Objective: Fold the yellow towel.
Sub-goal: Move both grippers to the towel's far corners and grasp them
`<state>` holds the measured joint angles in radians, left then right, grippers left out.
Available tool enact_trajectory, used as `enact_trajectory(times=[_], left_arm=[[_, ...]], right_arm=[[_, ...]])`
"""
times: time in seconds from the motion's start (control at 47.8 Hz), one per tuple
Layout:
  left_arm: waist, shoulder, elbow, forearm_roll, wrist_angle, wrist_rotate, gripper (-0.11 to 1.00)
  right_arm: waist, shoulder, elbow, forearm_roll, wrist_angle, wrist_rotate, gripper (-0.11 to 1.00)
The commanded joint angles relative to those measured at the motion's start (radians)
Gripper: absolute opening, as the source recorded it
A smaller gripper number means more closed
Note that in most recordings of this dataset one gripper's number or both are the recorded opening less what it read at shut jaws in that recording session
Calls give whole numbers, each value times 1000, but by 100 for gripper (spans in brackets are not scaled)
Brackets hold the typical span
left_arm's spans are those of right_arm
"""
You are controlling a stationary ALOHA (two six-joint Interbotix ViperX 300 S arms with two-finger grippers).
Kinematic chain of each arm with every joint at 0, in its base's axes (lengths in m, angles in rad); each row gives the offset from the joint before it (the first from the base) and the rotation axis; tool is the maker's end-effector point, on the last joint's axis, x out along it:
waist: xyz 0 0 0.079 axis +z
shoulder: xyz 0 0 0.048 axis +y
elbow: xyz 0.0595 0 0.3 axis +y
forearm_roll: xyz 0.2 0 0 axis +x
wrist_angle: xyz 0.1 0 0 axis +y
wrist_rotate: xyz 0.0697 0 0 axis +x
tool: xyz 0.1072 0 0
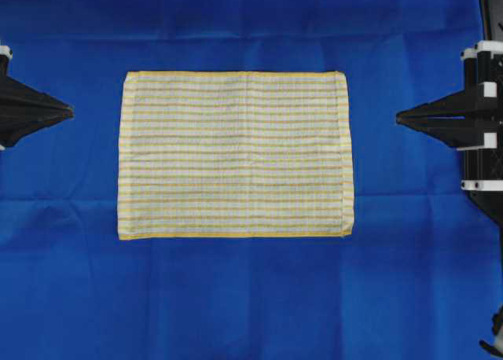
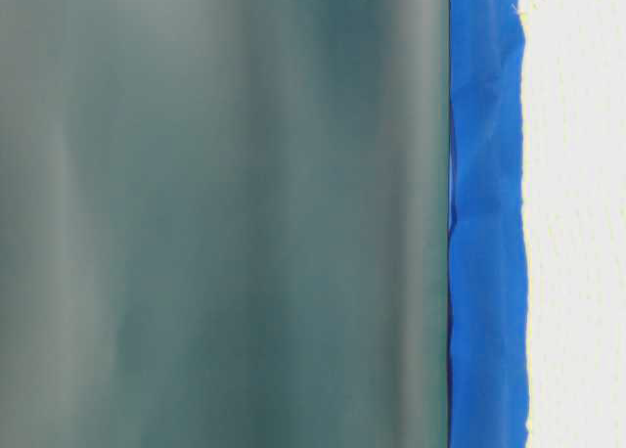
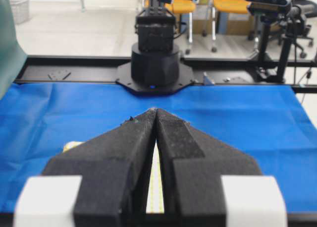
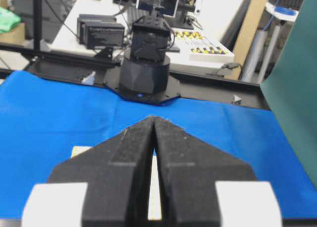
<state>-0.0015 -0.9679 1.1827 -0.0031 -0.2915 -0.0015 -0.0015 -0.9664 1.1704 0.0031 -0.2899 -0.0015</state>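
Two grippers parked at opposite edges of the overhead view, tips facing inward across the blue cloth (image 1: 236, 297); left gripper (image 1: 71, 108) at the left edge, right gripper (image 1: 398, 118) at the right edge, both well apart from the yellow towel (image 1: 236, 156)

Jaws of each pressed together to a point, nothing between them, as seen from both wrist cameras: left gripper (image 3: 155, 109) and right gripper (image 4: 153, 118) each closed along a thin seam

Yellow towel lying flat and fully spread in the middle of the blue cloth, rectangular, long sides running left to right in the overhead view, white with fine yellow stripes and yellow hems, unfolded, corners all down, lower right corner slightly ragged; a faint vertical crease near the centre

Seen from the left wrist camera only as a pale striped sliver (image 3: 156, 187) through the gap behind the fingers, plus a small corner at the left; same from the right wrist camera (image 4: 155, 187)

Opposite arm's black base (image 3: 154, 63) visible beyond the cloth in the left wrist view, and likewise (image 4: 145, 73) in the right wrist view

Table-level view mostly filled by a blurred dark green surface (image 2: 225, 213), with a strip of blue cloth (image 2: 487, 272) and a pale, overexposed towel area (image 2: 577, 223) at the right
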Motion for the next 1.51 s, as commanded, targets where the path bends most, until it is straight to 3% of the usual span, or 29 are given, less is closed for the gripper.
enact_trajectory(times=[0.0,0.293,0.502,0.732,0.795,0.837,1.025,1.067,1.109,1.276,1.485], left_arm=[[34,17,-9,-51,-6,6,1],[107,87,-2,-49,-2,23,1],[195,230,-8,-48,0,83,2],[302,408,-15,-49,-20,98,3],[324,459,-15,-49,-38,97,10],[337,492,-17,-49,-52,94,21],[371,653,-37,-49,-95,101,74],[374,684,-43,-49,-100,103,81],[380,715,-48,-49,-107,103,80],[416,818,-61,-49,-141,103,77],[462,914,-60,-49,-175,103,77]], right_arm=[[-23,18,-26,2,5,5,1],[-164,140,-106,40,216,14,1],[-330,268,-114,72,249,28,1],[-426,445,-138,72,278,29,2],[-440,491,-146,72,278,29,3],[-451,528,-152,72,278,29,10],[-485,635,-161,72,239,29,65],[-489,660,-161,72,219,29,74],[-492,683,-160,72,207,29,75],[-497,759,-164,72,190,29,60],[-509,834,-166,87,183,29,62]])
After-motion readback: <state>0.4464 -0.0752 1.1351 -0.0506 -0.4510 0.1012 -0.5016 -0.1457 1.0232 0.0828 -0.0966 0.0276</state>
